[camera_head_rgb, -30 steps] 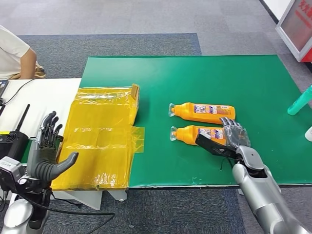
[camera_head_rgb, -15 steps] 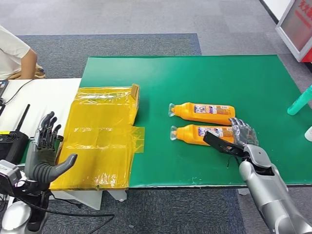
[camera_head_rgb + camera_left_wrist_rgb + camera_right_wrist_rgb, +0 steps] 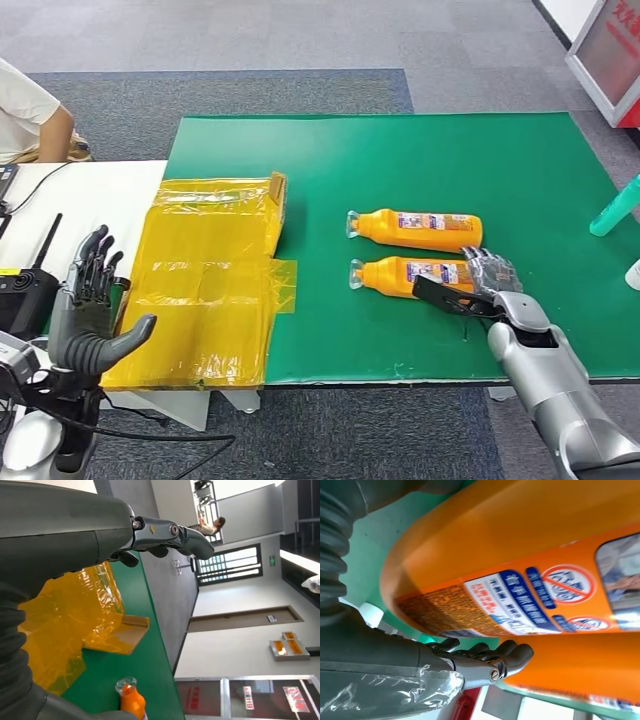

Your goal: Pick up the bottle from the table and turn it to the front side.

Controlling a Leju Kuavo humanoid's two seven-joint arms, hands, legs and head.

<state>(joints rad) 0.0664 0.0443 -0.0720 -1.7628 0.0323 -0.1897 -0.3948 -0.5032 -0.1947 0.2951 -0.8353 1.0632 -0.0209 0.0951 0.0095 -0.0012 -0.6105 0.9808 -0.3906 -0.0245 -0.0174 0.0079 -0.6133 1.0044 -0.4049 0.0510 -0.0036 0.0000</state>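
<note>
A: Hand (image 3: pixel 483 278) on the right has slid back toward the base of the near bottle (image 3: pixel 404 273), fingers apart around it, not clamped; the bottle still lies on the counter (image 3: pixel 453 160).

B: Second bottle (image 3: pixel 415 229) just beyond its fingers; open mat on the near side. Left hand (image 3: pixel 90 305) hovers open, well apart.

1. The head view is bright and evenly lit; the green table mat (image 3: pixel 453 160) shows only soft, short shadows.
2. Glare glints off the crinkled yellow plastic sheet (image 3: pixel 204 280).
3. In the left wrist view, a far window is overexposed.
4. The right wrist view shows the orange plastic bottle (image 3: pixel 531 555) very close, its label slightly soft.
</note>
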